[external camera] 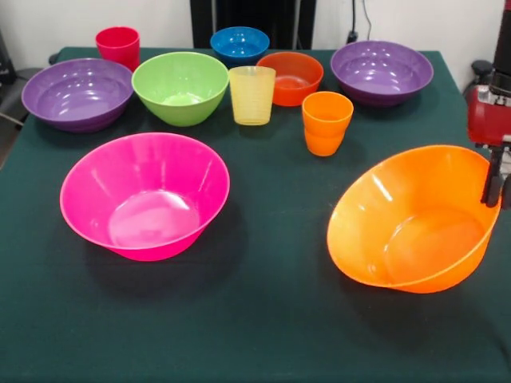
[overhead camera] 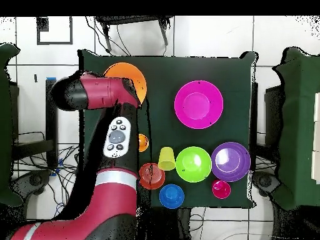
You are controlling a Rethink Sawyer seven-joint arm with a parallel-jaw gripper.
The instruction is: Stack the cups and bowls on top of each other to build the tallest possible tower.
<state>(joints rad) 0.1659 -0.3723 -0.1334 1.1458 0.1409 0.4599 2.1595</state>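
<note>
Front view, ref table ctr: level big bowl [external camera: 144, 195] at 8 o'clock, tilted big bowl [external camera: 411, 219] at 4, stepped cup [external camera: 326, 122] at 1, ribbed cup [external camera: 251, 95] at 12, w/ medium bowl [external camera: 180, 86] just beside at its 9.

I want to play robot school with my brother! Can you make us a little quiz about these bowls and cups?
1. True or false: the large orange bowl sits flat on the table.
2. Which cup stands closest to the green bowl? A: the red cup. B: the pale yellow cup. C: the orange cup.
3. How many purple bowls can you count?

Key: 1 false, it is tilted, with the hand gripping its rim. 2 B. 3 two.
</note>
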